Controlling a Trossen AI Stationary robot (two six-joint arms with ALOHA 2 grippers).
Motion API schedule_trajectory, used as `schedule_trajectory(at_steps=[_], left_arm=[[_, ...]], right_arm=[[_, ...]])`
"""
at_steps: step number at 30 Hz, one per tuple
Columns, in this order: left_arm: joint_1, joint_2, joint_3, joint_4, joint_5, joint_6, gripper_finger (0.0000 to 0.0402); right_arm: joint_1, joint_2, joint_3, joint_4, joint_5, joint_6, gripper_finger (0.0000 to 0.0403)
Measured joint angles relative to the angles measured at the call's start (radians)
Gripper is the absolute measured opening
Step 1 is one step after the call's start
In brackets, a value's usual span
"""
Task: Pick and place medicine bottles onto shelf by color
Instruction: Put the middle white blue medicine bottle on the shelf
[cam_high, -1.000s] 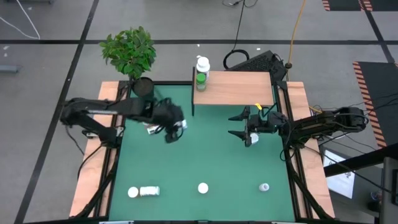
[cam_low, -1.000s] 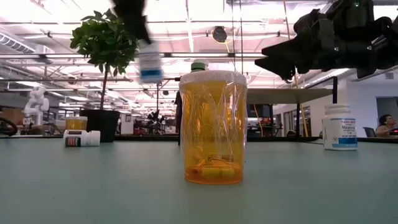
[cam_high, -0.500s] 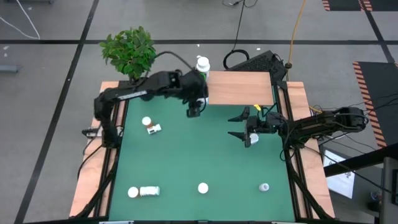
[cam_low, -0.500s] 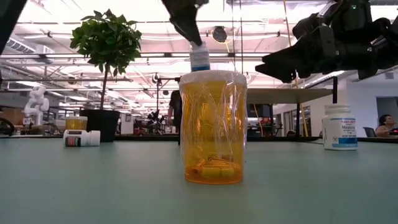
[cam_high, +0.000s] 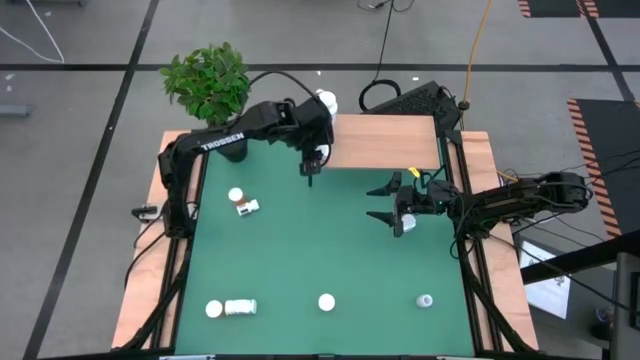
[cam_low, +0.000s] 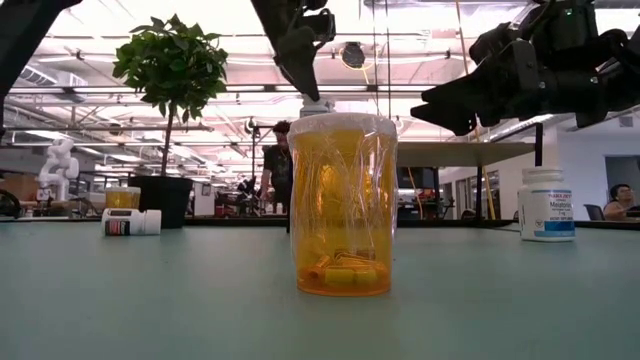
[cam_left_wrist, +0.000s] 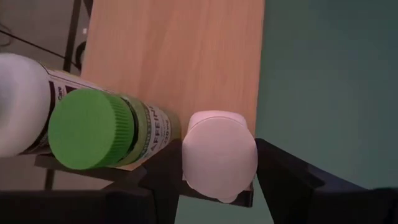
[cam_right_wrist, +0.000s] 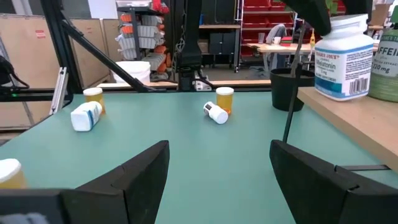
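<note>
Reaching left tool grips bottle.

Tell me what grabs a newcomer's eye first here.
The left tool grips a small white-capped bottle at the near left corner of the light-brown wooden shelf, beside a green-capped bottle. In the low view, a big translucent orange pill jar fills the centre.

Shelf left end: crowded; green-capped bottle and white bottle block me.
Shelf, right of centre: bare board, open.
Mat centre: free passage.
Lower frame: scattered bottles obstruct.
</note>
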Motion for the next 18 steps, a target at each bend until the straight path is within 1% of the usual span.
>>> schedule_trajectory(at_steps=[5, 8, 13, 15, 18], left_arm=[[0.018, 0.000, 0.000, 0.018, 0.055, -0.017, 0.0189], [0.018, 0.000, 0.000, 0.043, 0.057, -0.020, 0.0189], [0.017, 0.000, 0.000, 0.038, 0.058, -0.008, 0.0189], [0.018, 0.000, 0.000, 0.037, 0.058, 0.002, 0.0194], [0.019, 0.000, 0.000, 0.038, 0.058, 0.005, 0.0212]], right_arm=[[0.000, 0.000, 0.000, 0.008, 0.000, 0.002, 0.0274], [0.000, 0.000, 0.000, 0.009, 0.000, 0.007, 0.0274], [0.000, 0.000, 0.000, 0.012, -0.001, 0.009, 0.0274], [0.000, 0.000, 0.000, 0.012, 0.000, 0.009, 0.0274], [0.000, 0.000, 0.000, 0.012, -0.001, 0.009, 0.0274]])
